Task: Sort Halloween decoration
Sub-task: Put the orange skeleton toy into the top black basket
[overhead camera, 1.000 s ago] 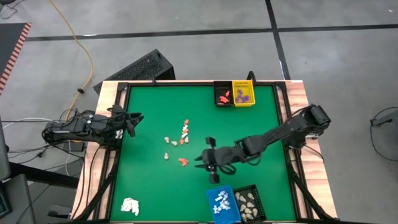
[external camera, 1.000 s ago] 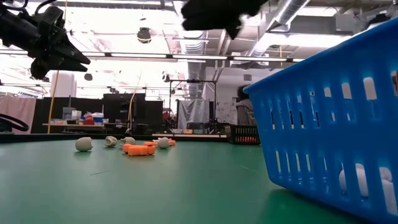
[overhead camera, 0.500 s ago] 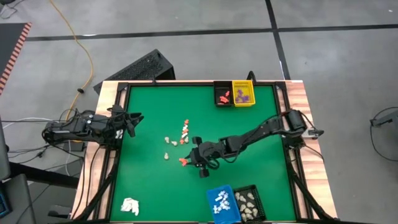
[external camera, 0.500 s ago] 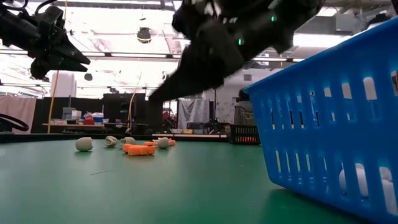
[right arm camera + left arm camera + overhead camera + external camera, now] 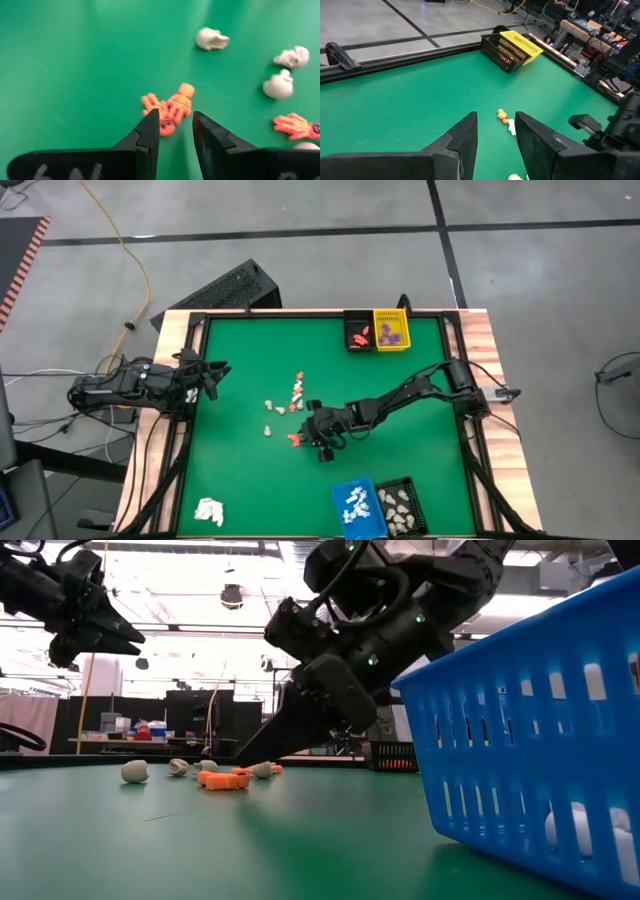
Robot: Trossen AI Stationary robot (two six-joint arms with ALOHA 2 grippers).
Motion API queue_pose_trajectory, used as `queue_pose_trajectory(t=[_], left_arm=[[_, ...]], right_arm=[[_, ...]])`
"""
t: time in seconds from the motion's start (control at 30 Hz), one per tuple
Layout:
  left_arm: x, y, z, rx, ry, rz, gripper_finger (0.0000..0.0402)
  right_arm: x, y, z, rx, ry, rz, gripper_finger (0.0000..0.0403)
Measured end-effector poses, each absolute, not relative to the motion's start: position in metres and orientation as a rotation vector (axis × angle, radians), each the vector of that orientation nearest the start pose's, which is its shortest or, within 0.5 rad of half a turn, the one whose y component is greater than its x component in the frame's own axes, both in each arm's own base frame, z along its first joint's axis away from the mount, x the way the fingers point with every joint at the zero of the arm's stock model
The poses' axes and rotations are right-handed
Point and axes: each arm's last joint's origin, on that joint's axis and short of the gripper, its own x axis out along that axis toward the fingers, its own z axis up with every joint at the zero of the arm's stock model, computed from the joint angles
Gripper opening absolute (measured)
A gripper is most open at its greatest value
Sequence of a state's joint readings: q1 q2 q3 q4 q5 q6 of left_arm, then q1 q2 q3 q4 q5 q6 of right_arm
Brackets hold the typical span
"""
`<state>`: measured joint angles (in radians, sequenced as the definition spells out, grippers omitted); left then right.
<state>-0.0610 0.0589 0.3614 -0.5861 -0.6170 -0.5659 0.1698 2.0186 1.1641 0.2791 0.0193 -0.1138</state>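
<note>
Small Halloween decoration pieces lie loose on the green mat mid-table: an orange skeleton [image 5: 170, 107], cream skulls [image 5: 212, 38] [image 5: 278, 85], and a string of orange and white pieces [image 5: 297, 389]. My right gripper [image 5: 175, 120] is open and slants down low over the mat. Its fingertips stand on either side of the orange skeleton's near end [image 5: 296, 440]. I see no touch. In the low view the right gripper's tip [image 5: 245, 754] hangs just above the orange skeleton [image 5: 222, 779]. My left gripper [image 5: 495, 131] is open and held high at the table's left edge [image 5: 214, 370].
At the far edge, a black basket [image 5: 357, 333] holds orange pieces and a yellow basket [image 5: 391, 330] holds purple ones. At the near edge, a blue basket [image 5: 357, 508] holds white pieces and a black one [image 5: 403, 505] cream ones. A white wadded lump [image 5: 208, 511] lies near left.
My right gripper has come down from high above the mat. It has swung toward the table's left, away from the blue basket, to the orange skeleton, rolling a little. The loose pieces have stayed where they were.
</note>
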Motion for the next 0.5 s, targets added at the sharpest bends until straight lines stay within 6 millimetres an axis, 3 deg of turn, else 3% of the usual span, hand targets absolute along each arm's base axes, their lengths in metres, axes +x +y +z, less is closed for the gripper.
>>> queue_pose_trajectory(t=[0.5], left_arm=[[0.061, 0.0131, 0.2235, -0.445, 0.111, 0.612, 0.0121]], right_arm=[[0.4156, 0.0664, 0.1424, -0.176, 0.571, 0.223, 0.0113]])
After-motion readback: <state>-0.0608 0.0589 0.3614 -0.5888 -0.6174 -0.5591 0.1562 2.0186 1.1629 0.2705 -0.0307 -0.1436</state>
